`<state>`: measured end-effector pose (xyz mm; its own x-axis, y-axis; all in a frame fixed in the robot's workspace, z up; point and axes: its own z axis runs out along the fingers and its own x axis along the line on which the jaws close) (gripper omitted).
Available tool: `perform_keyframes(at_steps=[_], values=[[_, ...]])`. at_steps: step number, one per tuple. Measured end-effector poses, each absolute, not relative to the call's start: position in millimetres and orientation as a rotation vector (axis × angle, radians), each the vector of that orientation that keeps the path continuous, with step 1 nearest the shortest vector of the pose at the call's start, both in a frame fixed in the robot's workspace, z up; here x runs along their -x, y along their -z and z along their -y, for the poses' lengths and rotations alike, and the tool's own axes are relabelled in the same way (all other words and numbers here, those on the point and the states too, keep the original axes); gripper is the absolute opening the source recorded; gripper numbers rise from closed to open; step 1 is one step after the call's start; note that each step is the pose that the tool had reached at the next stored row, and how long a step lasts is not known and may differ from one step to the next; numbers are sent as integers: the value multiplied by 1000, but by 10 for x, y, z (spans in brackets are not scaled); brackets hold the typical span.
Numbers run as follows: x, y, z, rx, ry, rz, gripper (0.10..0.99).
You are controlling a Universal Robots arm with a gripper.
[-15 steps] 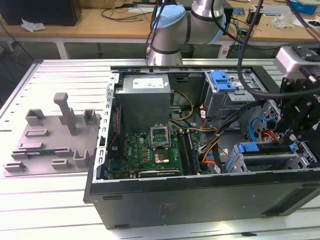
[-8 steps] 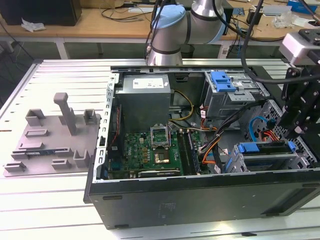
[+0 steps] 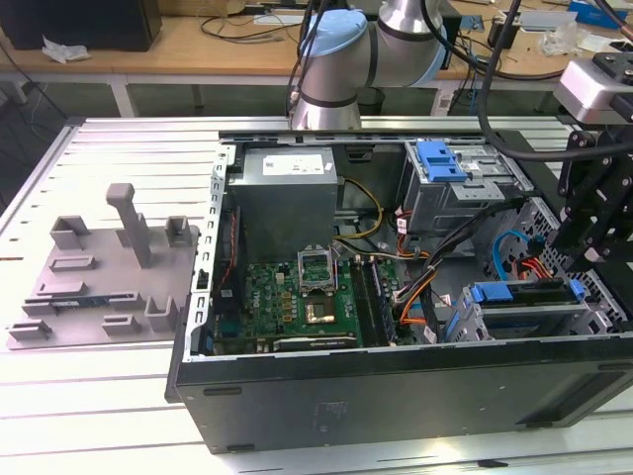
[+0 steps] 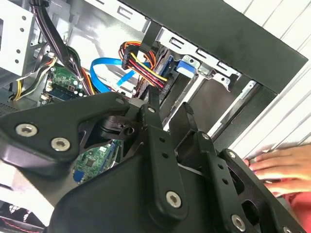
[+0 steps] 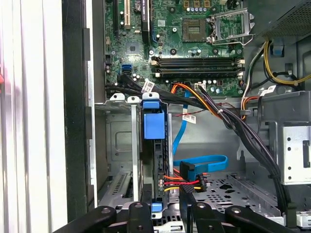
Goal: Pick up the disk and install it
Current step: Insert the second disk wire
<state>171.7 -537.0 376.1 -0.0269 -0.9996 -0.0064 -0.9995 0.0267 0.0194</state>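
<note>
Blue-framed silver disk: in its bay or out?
In: the blue-framed silver disk stands edgewise inside the grey metal drive cage, the black gripper right above it.

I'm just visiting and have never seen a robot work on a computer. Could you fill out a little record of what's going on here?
Setting: open computer case lying on a slatted metal table
Arm: gripper hangs over the case's drive cage, at the exterior view's right
Disk: disk in its blue carrier stands on edge in the cage slot, below the gripper
Also inside: motherboard, bundled cables
Nearby: grey parts fixture; a person's hand on the table beside the case
</note>
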Motion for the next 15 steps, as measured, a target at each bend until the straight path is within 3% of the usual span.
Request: perform_keyframes(at_steps=[9, 15], values=[[-1717, -3761, 5362, -2185, 28, 2244, 361], [-1731, -3761, 5051, -2160, -26, 2220, 361]])
